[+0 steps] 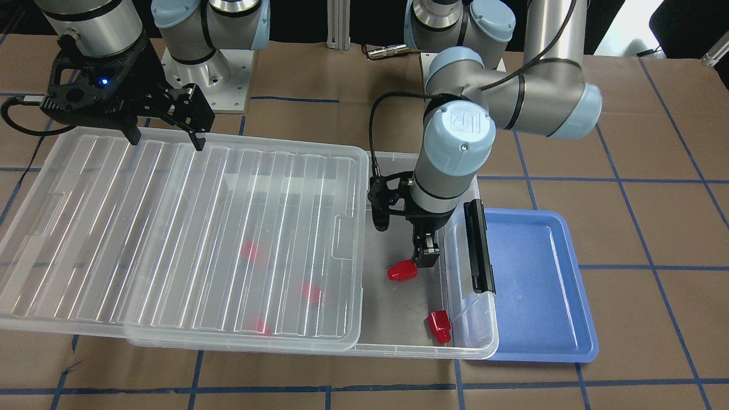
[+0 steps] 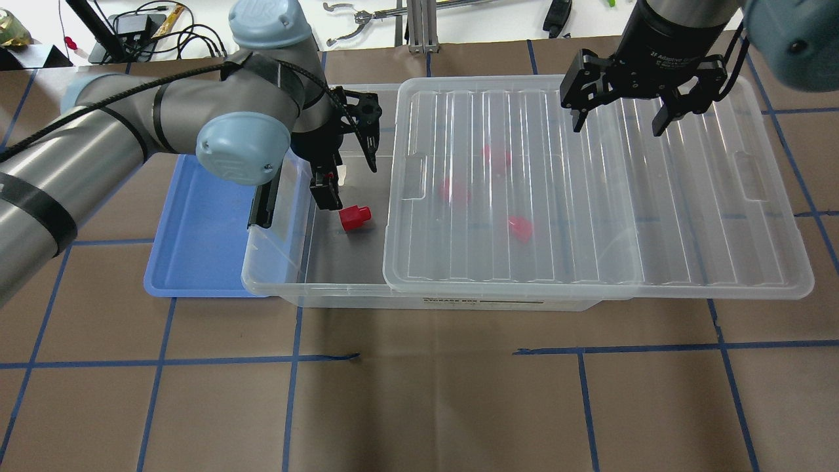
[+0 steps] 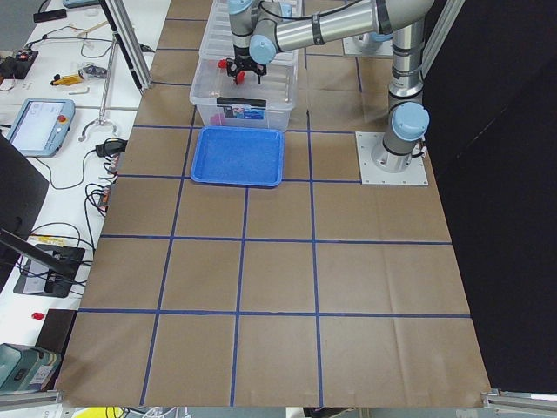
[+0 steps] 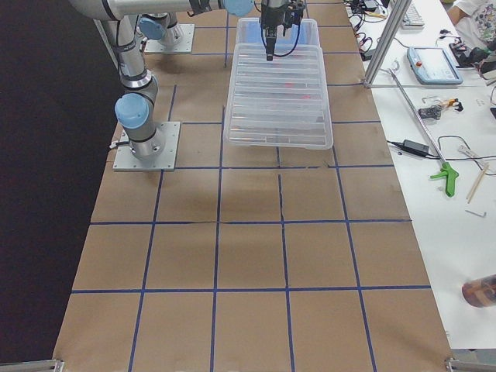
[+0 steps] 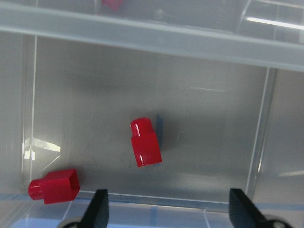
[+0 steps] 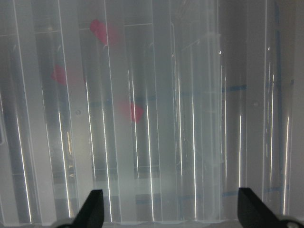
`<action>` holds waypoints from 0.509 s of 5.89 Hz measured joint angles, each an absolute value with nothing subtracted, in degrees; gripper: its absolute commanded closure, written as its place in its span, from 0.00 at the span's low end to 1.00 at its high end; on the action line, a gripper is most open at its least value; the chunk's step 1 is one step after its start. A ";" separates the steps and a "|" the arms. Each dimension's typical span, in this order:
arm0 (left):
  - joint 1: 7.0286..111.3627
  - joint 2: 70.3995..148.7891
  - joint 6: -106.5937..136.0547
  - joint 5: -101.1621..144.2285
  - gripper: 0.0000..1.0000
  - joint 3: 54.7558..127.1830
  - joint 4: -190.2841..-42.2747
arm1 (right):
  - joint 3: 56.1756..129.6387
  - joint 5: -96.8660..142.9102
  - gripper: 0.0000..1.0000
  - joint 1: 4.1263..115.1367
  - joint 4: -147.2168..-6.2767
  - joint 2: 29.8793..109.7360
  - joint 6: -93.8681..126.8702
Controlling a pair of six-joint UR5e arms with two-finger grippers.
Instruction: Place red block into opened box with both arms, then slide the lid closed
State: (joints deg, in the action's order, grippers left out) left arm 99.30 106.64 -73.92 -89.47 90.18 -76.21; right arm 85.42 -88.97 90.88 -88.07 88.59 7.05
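Note:
The clear box [image 2: 275, 287] lies with its lid [image 2: 590, 196] slid toward my right side, leaving the clip end uncovered. On the bare floor there lies a red block [image 1: 402, 271] [image 2: 355, 217] [image 5: 146, 142], with a second red block [image 1: 439, 326] [image 5: 53, 185] by the far wall. Three more show blurred under the lid [image 1: 171, 228]. My left gripper [image 1: 424, 253] [image 2: 326, 195] [image 5: 171, 211] hangs open just above the first block, apart from it. My right gripper [image 1: 166, 139] [image 2: 618, 121] [image 6: 172, 213] stands open over the lid's far part, holding nothing.
A blue tray [image 1: 535, 285] [image 2: 196, 229] lies flat beside the box's clip end, with the black clip [image 1: 478, 245] between them. Brown paper with blue tape lines covers the table. Benches with cables and tools run along both ends in the side views.

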 measured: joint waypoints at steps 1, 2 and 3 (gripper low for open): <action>99.29 105.34 -68.39 -89.53 0.10 85.48 -83.74 | 85.43 -89.13 0.00 90.72 -88.12 88.54 6.92; 99.03 104.43 -62.20 -89.64 0.10 81.24 -90.00 | 85.52 -89.35 0.00 89.87 -88.31 88.44 6.23; 98.05 103.71 -55.65 -89.71 0.09 78.46 -93.18 | 85.74 -89.53 0.00 87.23 -88.44 88.30 3.84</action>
State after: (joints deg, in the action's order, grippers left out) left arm 98.05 103.71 -55.65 -89.71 78.46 -93.18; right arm 85.74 -89.53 87.23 -88.44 88.30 3.84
